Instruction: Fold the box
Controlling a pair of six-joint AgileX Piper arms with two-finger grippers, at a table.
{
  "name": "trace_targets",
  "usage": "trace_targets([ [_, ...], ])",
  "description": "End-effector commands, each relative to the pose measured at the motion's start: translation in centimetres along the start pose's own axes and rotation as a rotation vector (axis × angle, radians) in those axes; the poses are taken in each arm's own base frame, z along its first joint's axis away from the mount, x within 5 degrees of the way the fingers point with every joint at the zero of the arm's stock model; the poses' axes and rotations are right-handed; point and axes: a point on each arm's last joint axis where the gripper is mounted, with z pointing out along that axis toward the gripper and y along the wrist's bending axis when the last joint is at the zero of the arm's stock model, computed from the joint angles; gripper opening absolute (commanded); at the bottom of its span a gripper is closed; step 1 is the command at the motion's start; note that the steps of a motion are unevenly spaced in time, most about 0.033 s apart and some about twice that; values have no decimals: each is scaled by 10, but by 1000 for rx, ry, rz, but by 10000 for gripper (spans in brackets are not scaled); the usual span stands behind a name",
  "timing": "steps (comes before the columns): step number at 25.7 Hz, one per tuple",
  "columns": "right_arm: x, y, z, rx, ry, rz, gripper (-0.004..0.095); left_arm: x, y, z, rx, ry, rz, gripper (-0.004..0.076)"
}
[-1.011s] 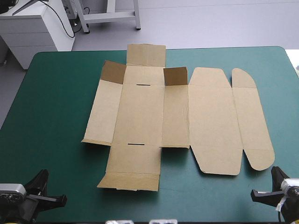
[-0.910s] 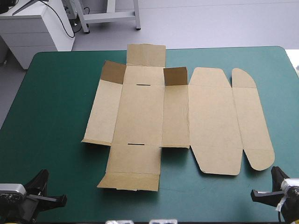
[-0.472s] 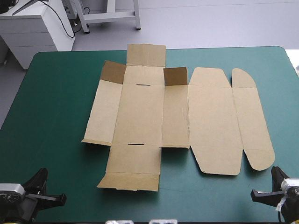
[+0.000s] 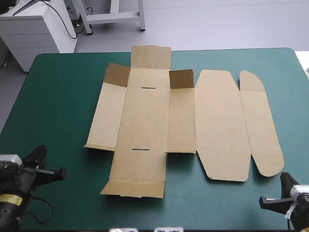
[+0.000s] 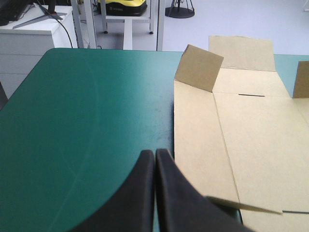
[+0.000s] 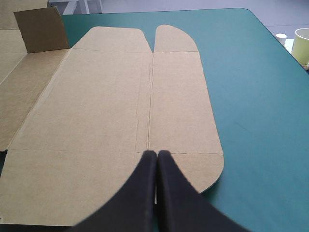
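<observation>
The box [image 4: 183, 121] lies opened out flat in the middle of the table [image 4: 58, 96], a cut sheet of brown board spread over the teal-green cover and reaching from the centre of the high view well toward the right. Only two small corner flaps stand up, one at the upper left of the sheet [image 4: 117, 73] and one further right along the same far end [image 4: 181, 78]. Both show a darker brown inner face. Two thin dark slots mark the centre panel, one near its far fold [image 4: 147, 88] and one near its near fold [image 4: 140, 150]. The two panels on the right have rounded ends. The nearest flap, low in the frame [image 4: 137, 180], lies flat with a folded strip along its near edge.

The left gripper [image 5: 155, 153] sits at the lower left of the high view, clear of the board, its black fingers pressed together in one point. The box's left side panel lies ahead of and beside it, and a thin corner of board just beside the fingers stands slightly off the cover.

The right gripper [image 6: 157, 153] is at the lower right corner, its fingers likewise pressed together. The crease between the two rounded panels runs straight ahead of its tips.
</observation>
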Motion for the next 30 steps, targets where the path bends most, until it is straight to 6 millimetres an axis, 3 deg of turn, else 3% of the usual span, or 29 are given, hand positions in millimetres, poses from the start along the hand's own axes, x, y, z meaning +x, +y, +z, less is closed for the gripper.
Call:
trace_targets([
  [1,-12,0,-8,-2,-120,-6,-20,-41,0,29,-7,-38,-3,-8],
  [4,-12,0,-8,-2,-120,-6,-20,-57,0,56,-11,13,-6,-8],
  [9,-12,0,-8,-2,-120,-6,-20,-66,2,105,-18,135,-11,-8],
  [14,-12,0,-8,-2,-120,-6,-20,-61,5,154,-23,293,-17,-8],
  [21,-12,0,-8,-2,-120,-6,-20,-52,12,198,30,584,16,15],
  [23,-12,0,-8,-2,-120,-6,-20,-52,26,209,182,697,-39,15],
  [24,-12,0,-8,-2,-120,-6,-20,-54,41,220,288,721,-212,15],
  [26,-12,0,-8,-2,-120,-6,-20,-51,59,233,416,797,-374,15],
  [30,-12,0,-8,-2,-120,-6,-20,-26,73,264,470,929,-465,11],
])
